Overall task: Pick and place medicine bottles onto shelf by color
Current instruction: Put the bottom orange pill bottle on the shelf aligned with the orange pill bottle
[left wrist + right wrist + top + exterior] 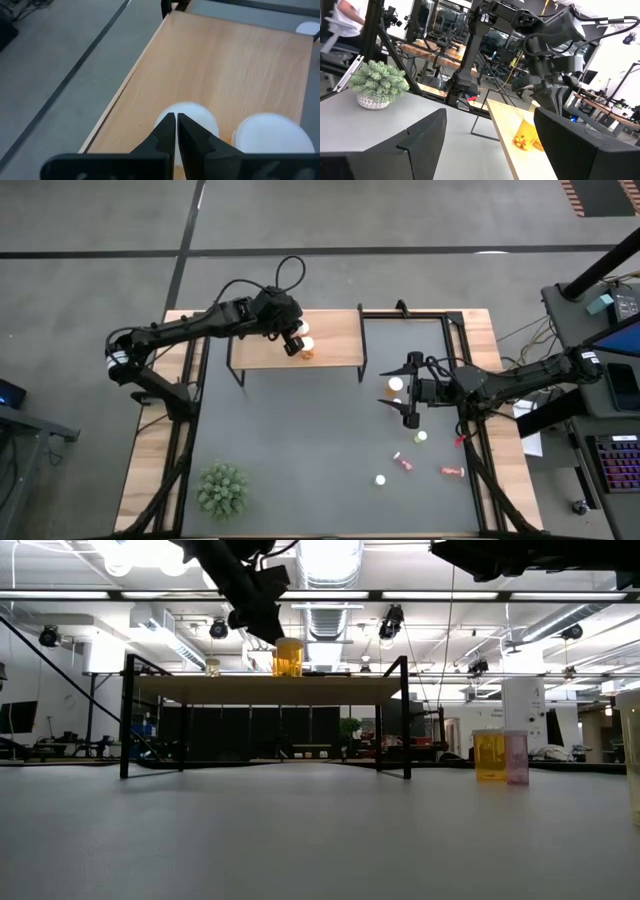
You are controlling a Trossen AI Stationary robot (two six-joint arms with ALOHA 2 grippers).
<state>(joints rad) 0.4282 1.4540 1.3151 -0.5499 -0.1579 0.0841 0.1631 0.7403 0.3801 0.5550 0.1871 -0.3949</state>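
The shelf (268, 345) stands at the table's far side, its board on thin black legs. Two orange bottles with white caps (187, 114) (270, 132) stand upright on the board. My left gripper (176, 122) is shut, with its tips just over the nearer cap (288, 642). My right gripper (490, 145) hangs open and empty above the table's right half, over a white-capped bottle (396, 384). More bottles stand or lie on the table at the near right: two upright (421, 437) (381, 479) and two pink ones lying down (404, 463) (452, 472). My left gripper's shut fingertips (167, 125) slant down from the table's left over the white cap (192, 112) of one orange bottle, which stands upright on the shelf. Whether the tips touch the cap I cannot tell.
A green spiky plant (222, 488) sits at the near left of the table. The shelf's right part is bare board. A small bottle (212, 667) stands farther along the shelf. A yellow bottle (489, 755) and a pink one (516, 757) stand together on the table.
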